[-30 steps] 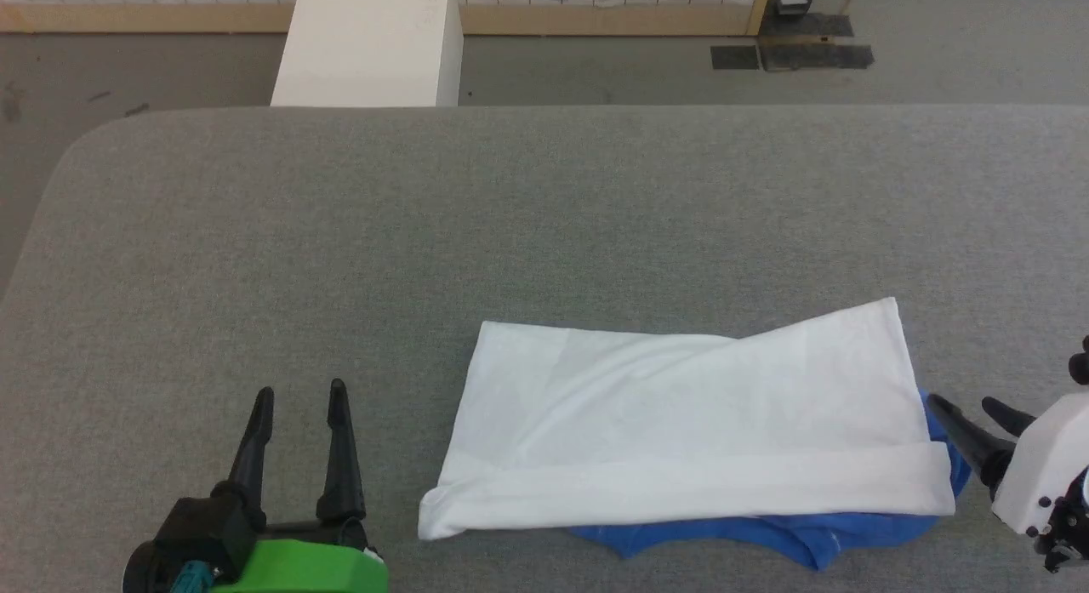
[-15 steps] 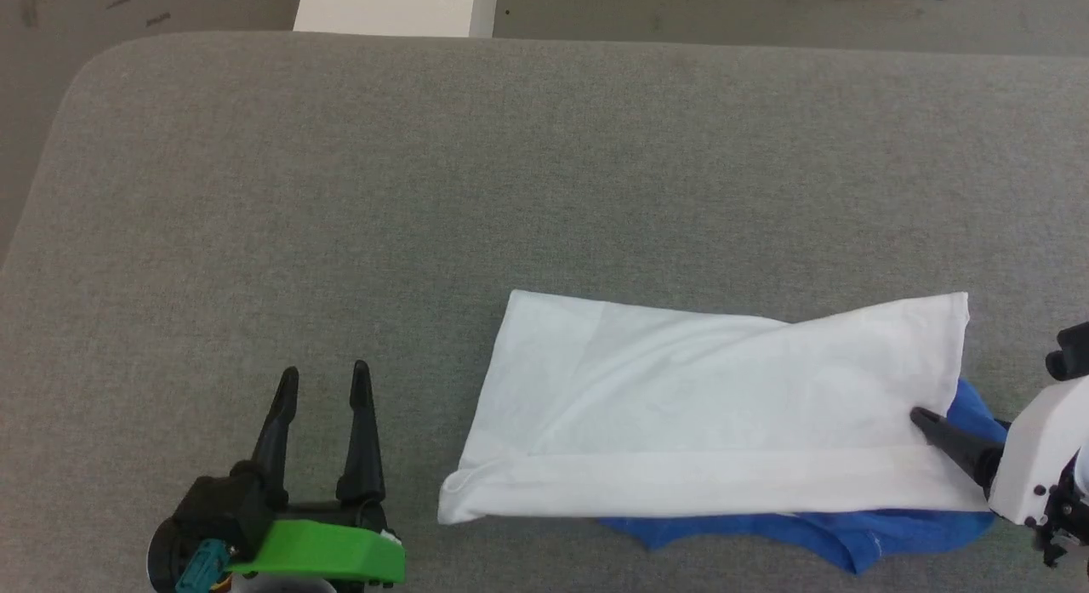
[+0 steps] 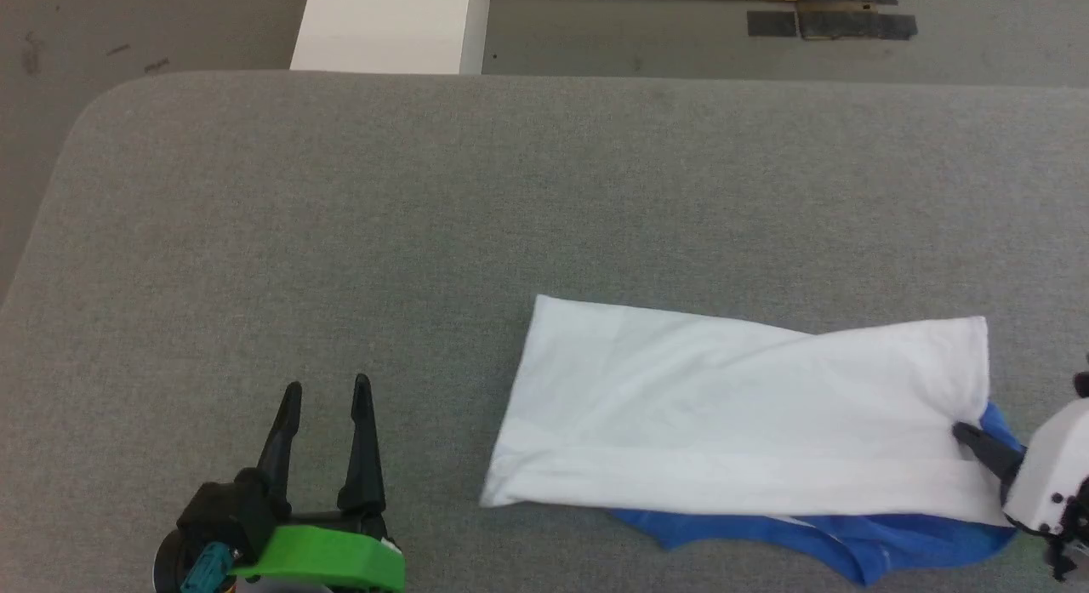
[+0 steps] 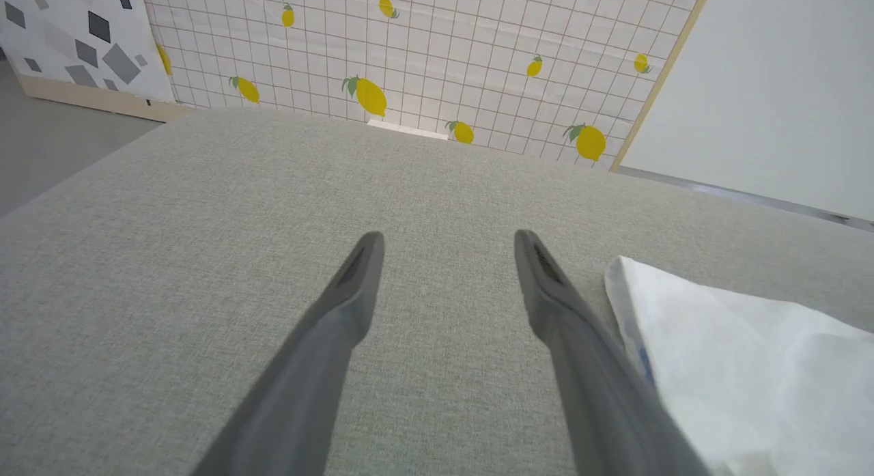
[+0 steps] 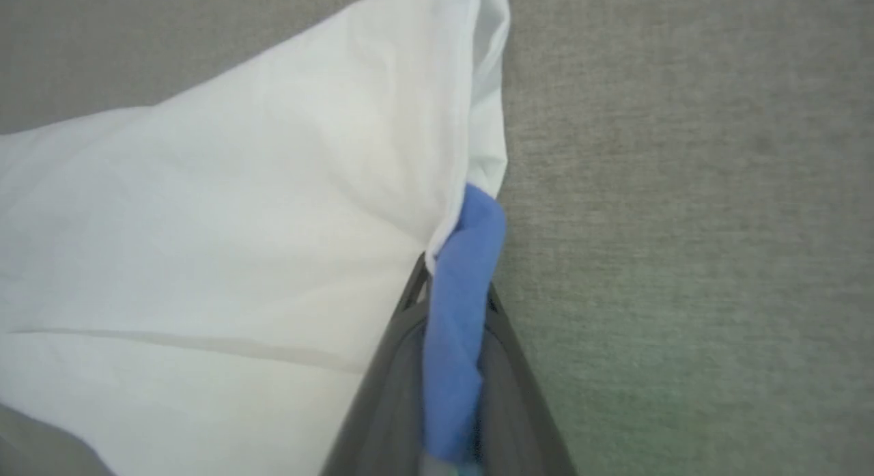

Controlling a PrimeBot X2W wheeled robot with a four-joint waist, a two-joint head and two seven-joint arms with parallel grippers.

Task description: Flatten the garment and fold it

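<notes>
Folded white cloth with royal-blue cloth under it lies flat on the grey fabric counter (image 3: 340, 236), its long axis running from the right jaws toward the left jaws. Right wrist view shows the right jaws clamped on the blue cloth at its end. Left jaws stand apart, empty, near the other end; bare counter lies ahead of both.

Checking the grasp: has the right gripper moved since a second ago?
Yes. Against the garment, the right gripper has moved down onto its right edge and shut.
</notes>
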